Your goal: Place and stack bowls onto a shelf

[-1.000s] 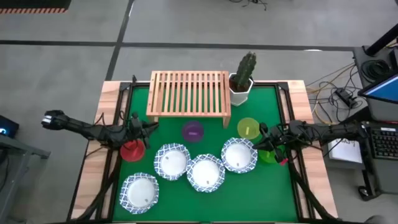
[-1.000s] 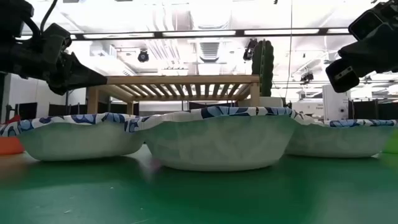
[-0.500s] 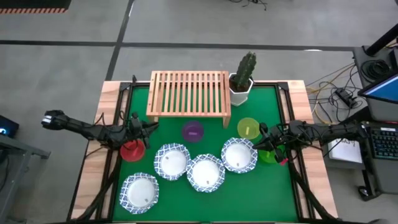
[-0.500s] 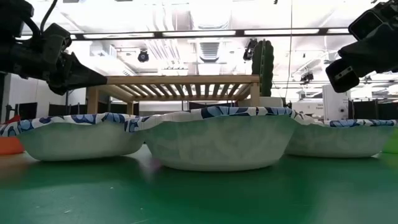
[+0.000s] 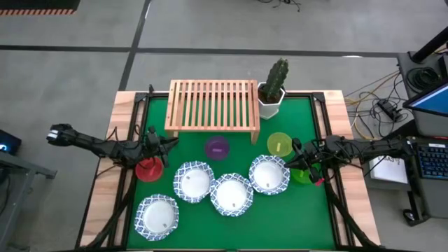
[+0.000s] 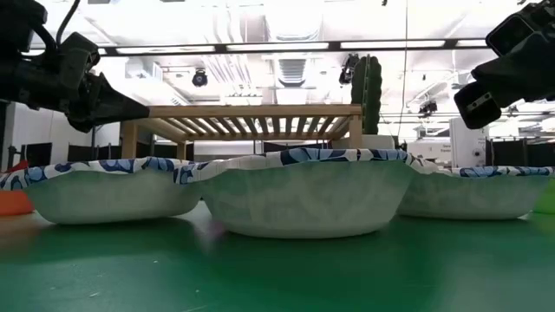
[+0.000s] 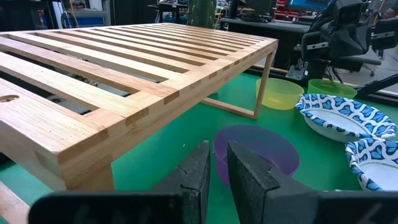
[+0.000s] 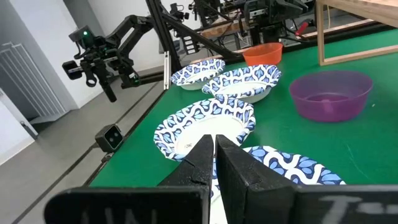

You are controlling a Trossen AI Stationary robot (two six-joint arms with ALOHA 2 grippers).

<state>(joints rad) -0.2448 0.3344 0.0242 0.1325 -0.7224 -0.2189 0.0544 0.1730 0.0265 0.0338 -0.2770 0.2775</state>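
Observation:
The light-wood shelf (image 5: 212, 105) stands on its two side legs at the table's far middle; it also shows in the left wrist view (image 7: 124, 68). Four white blue-rimmed bowls (image 5: 194, 180) (image 5: 232, 194) (image 5: 269, 173) (image 5: 157, 217) sit upright on the green mat. The purple bowl (image 5: 217, 148), yellow bowl (image 5: 279, 144), green bowl (image 5: 302, 175) and red bowl (image 5: 148, 170) sit singly on the mat. My left gripper (image 5: 170, 142) is shut and empty above the mat, left of the purple bowl (image 7: 258, 152). My right gripper (image 5: 292, 155) is shut and empty between the yellow and green bowls.
A cactus in a white pot (image 5: 273, 87) stands at the shelf's right end. The table's wooden edges (image 5: 112, 175) run along both sides. Bare mat lies in front of the shelf (image 5: 189, 143) and at the near right (image 5: 294, 217).

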